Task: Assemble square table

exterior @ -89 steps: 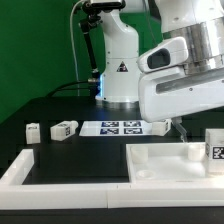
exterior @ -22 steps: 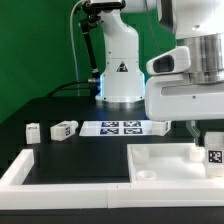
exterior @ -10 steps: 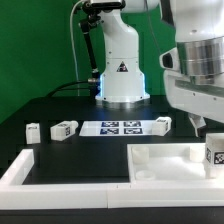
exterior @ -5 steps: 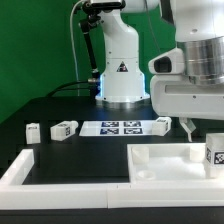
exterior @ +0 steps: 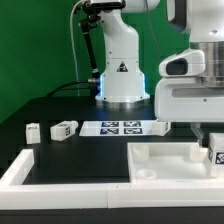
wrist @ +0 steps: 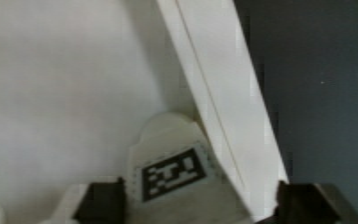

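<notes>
Legs [exterior: 33,131] [exterior: 64,128] loose: 3 | leg [wrist: 172,168] in square top [exterior: 165,168]: 1 | square top: 1

I have the black table [exterior: 70,155] across the lower half of my exterior view, matte and dark. The marker board [exterior: 122,127] lies flat on it toward the far side, roughly mid-frame, with its printed tags facing up. A white border rail [exterior: 18,168] runs along the table's edge on the exterior view's left, from near to far. A second white rail [exterior: 80,198] runs across the near edge. From here the two appear to meet at the near corner on the exterior view's left. Beyond the table, a green backdrop [exterior: 35,45] fills the far side on the exterior view's left.
</notes>
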Robot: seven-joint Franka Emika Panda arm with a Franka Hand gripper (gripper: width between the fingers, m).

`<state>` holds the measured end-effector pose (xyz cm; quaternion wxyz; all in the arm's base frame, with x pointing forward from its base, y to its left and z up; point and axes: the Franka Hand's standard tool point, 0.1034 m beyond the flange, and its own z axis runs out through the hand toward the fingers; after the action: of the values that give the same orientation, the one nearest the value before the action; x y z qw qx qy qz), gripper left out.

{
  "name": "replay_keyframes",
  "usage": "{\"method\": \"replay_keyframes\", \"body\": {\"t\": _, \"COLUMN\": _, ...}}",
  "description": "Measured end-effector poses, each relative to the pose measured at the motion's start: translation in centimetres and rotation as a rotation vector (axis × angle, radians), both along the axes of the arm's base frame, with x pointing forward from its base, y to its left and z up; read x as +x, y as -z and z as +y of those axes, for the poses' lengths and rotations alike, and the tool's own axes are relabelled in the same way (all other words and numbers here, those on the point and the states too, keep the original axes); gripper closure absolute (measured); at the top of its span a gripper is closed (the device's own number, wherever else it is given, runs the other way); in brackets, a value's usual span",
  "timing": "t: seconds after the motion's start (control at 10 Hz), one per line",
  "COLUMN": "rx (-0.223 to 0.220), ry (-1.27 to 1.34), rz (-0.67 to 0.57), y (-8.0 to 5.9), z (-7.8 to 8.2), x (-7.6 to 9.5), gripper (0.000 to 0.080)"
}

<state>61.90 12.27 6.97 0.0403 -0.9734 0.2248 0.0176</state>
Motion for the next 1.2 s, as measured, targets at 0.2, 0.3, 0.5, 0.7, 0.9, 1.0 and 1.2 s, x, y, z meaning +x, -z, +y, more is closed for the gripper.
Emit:
{"method": "replay_keyframes", "body": {"t": 0.2, "rx": 0.001, "ry": 0.134, "rz": 0.011, "y": 0.0, "z": 0.2, "x": 0.0, "gripper": 0.0511}}
{"method": "replay_keyframes", "body": {"t": 0.3, "rx": 0.000, "ry": 0.170, "rz": 0.014, "y": 0.0, "z": 0.1, "x": 0.0, "gripper": 0.0511}}
{"method": "replay_keyframes", "body": {"t": 0.5, "rx": 0.020, "ry": 0.515, "rz": 0.032, "y": 0.0, "z": 0.1, "x": 0.4, "gripper": 0.0511}}
{"method": "replay_keyframes", "body": {"t": 0.7, "rx": 0.078, "ry": 0.856, "rz": 0.056, "y": 0.1, "z": 1.0, "x": 0.5, "gripper": 0.0511}}
{"method": "replay_keyframes", "body": {"t": 0.9, "rx": 0.104, "ry": 1.142, "rz": 0.089, "y": -0.1, "z": 1.0, "x": 1.1, "gripper": 0.0510}}
{"method": "replay_keyframes", "body": {"t": 1.0, "rx": 0.113, "ry": 1.244, "rz": 0.093, "y": -0.1, "z": 0.9, "x": 1.3, "gripper": 0.0510}}
{"method": "replay_keyframes", "body": {"t": 1.2, "rx": 0.127, "ry": 1.385, "rz": 0.106, "y": 0.0, "z": 0.8, "x": 1.3, "gripper": 0.0510}}
